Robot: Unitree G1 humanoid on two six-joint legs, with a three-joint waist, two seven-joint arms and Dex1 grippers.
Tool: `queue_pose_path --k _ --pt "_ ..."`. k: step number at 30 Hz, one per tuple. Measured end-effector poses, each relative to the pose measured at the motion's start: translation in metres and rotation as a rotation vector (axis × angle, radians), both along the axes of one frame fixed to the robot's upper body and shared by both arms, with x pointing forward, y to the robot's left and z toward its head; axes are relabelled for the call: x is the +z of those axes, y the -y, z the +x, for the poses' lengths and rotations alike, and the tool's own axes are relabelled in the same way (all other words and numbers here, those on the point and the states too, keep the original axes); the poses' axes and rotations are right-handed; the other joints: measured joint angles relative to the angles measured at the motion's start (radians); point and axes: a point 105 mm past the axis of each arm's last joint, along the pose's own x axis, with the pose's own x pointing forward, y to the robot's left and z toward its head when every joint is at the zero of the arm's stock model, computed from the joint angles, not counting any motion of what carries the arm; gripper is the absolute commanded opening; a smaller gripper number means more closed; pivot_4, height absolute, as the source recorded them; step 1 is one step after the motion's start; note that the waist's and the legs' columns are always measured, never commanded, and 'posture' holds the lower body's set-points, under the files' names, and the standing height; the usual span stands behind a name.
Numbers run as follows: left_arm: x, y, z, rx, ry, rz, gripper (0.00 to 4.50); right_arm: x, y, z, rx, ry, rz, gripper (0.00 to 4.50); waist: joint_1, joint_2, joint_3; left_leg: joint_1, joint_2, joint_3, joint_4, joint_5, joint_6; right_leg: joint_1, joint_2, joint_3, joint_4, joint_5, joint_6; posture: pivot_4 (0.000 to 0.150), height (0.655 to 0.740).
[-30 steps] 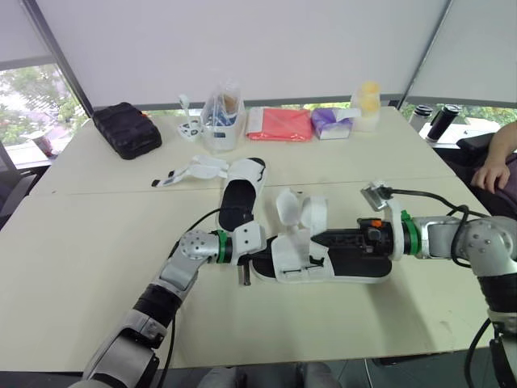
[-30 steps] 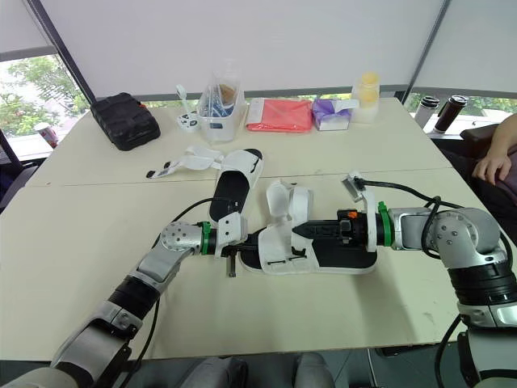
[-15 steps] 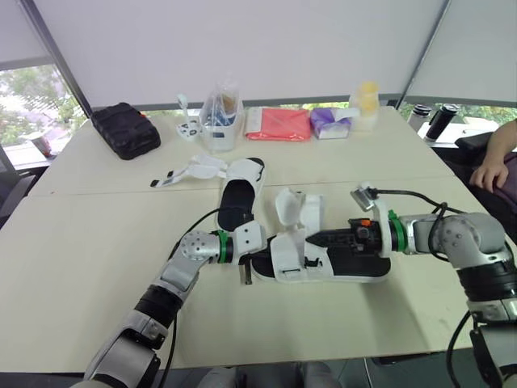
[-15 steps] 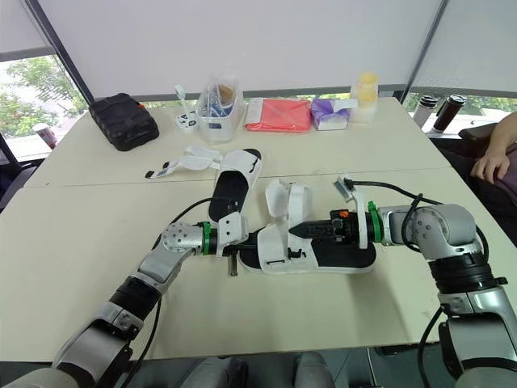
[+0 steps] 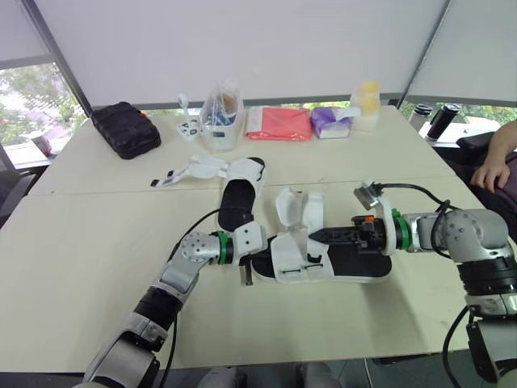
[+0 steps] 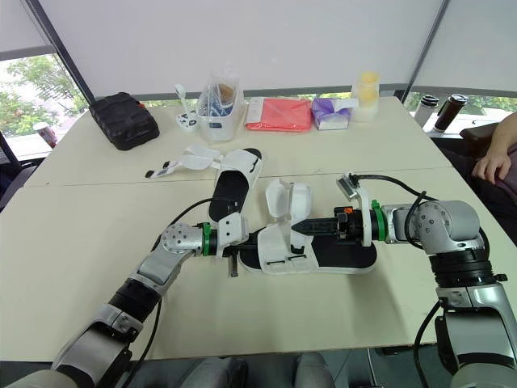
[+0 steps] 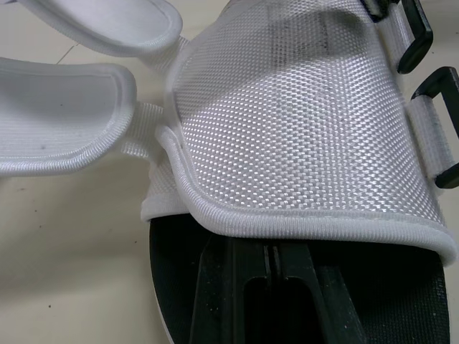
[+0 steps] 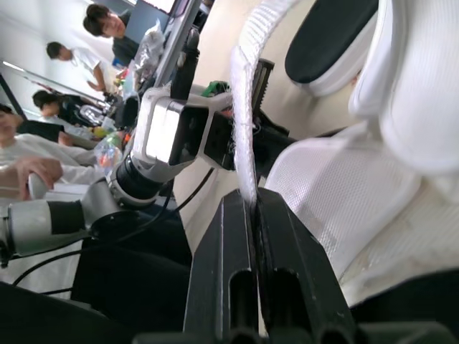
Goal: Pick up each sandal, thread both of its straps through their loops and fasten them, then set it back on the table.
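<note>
Left gripper (image 7: pixel 267 261) tips beneath sandal (image 7: pixel 287 129) upper.

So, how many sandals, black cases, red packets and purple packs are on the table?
Sandals: 2, the near sandal and the far sandal
Black case: 1
Red packet: 1
Purple pack: 1
Total: 5

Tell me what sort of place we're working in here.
Probably an office meeting room or a lab workspace: pale tables pushed together, roller blinds over big windows, and people sitting nearby in the right wrist view.
</note>
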Motion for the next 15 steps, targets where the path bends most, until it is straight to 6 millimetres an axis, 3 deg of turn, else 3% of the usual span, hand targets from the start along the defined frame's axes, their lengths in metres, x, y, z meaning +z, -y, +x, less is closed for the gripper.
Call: queue_pose_path --k 10,15 --pt "0.0 0.0 0.0 0.004 0.0 -0.001 0.0 -0.008 0.002 0.0 -0.009 0.013 -0.031 0.07 0.0 0.0 0.0 0.0 0.0 0.0 0.0 0.0 0.0 0.0 0.0 0.0 0.0 0.0 0.0 0.15 0.74" --pt "0.0 0.0 -0.001 0.011 0.002 -0.007 0.0 -0.03 0.004 0.003 -0.007 0.11 -0.159 0.07 -0.001 0.0 0.0 0.0 0.0 0.0 0.0 0.0 0.0 0.0 0.0 0.0 0.0 0.0 0.0 0.15 0.74"
